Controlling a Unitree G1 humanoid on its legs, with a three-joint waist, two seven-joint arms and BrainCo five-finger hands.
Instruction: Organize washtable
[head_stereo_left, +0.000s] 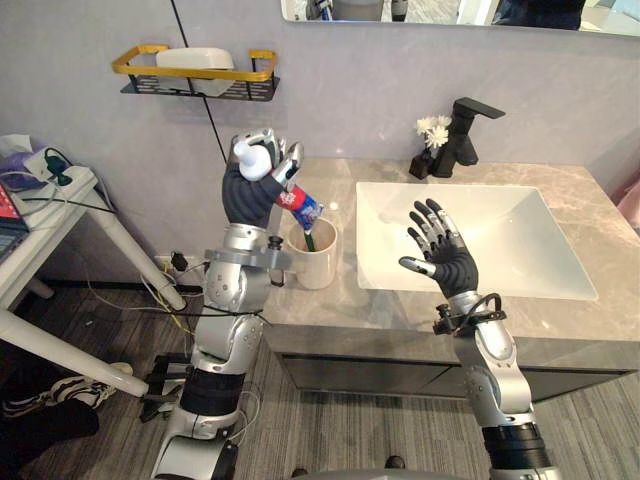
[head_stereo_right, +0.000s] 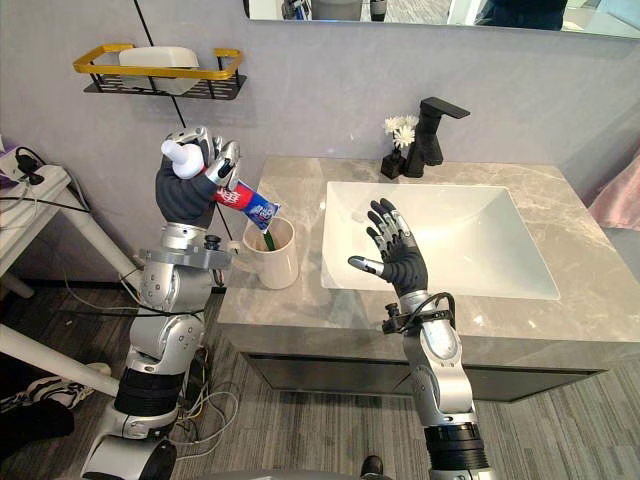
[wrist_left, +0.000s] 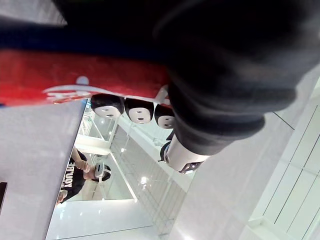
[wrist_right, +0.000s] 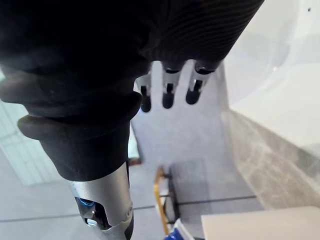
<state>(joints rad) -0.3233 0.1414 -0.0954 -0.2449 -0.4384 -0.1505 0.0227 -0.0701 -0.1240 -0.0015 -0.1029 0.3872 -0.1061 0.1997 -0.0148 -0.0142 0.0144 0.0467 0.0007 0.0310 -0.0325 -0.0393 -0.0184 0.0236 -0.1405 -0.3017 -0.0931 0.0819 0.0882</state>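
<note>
Toothpaste tube (head_stereo_left: 296, 201): held off the worktop (head_stereo_left: 330, 318) in the left hand (head_stereo_left: 250, 195). The fingers are curled round its upper part, just below the white cap. The tube is tilted, cap uppermost and towards the wall, with its flat blue end pointing down at the mouth of the white cup (head_stereo_left: 318, 262). The end lies at or just over the rim; whether it has entered the cup cannot be told.

Cup: upright on the worktop, just beside the left edge of the basin (head_stereo_left: 500, 240). A green item (head_stereo_left: 310, 240), probably a toothbrush handle, leans inside it.

Right hand (head_stereo_left: 448, 262): raised over the front left part of the basin, fingers spread wide and straight, holding nothing. It is near the cup but not touching it.

Assessment: the cap-up grip and downward tilt suit lowering the tube tail-first into the cup, so that it stands beside the green item. The right hand appears to be kept clear of the path rather than steadying the cup.

Risk: the cup is unsupported, so a push on its rim could tip or slide it.

Other fixtures: a black tap (head_stereo_left: 465, 135) and small white flowers (head_stereo_left: 433, 127) stand at the back of the worktop. A wall shelf (head_stereo_left: 195, 75) carries a white dish (head_stereo_left: 195, 58).
</note>
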